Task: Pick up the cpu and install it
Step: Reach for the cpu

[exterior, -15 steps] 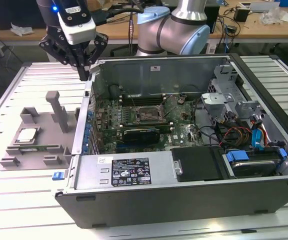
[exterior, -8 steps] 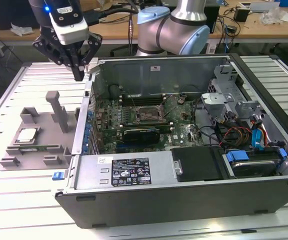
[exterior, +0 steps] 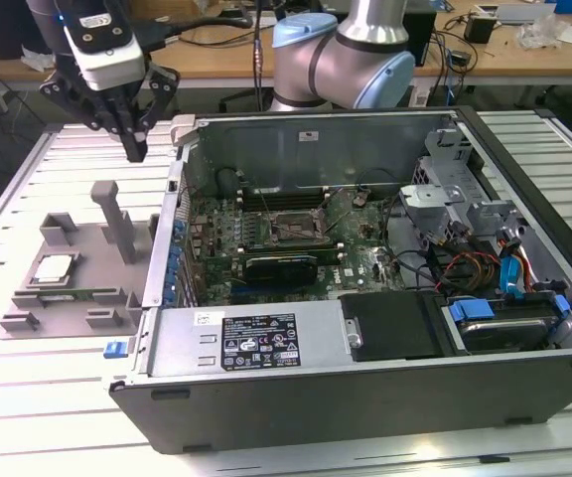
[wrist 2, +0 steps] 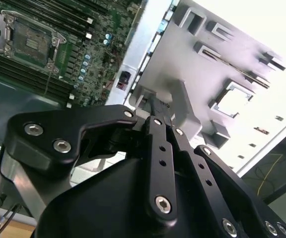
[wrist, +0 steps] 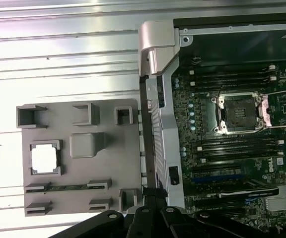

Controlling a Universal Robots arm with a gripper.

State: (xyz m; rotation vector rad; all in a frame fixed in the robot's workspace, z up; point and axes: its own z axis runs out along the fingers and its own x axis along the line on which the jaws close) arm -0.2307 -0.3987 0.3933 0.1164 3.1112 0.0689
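The gripper (exterior: 135,150) is hanging over the grey tray (exterior: 117,283), near the edge that lies beside the computer case (exterior: 365,393). Its 2 black fingers (wrist 2: 160,148) are pressing together at the tips, pinching nothing and touching nothing. Close below, the tray's tall post (exterior: 117,214) is standing upright. Farther from the gripper, the cpu (exterior: 53,266) is lying flat in 1 square pocket of the tray, shiny silver top facing up, sides parallel to the tray's edges; being square, it is showing no long axis. Farthest off, inside the open case, the motherboard socket (exterior: 291,227) is sitting empty.
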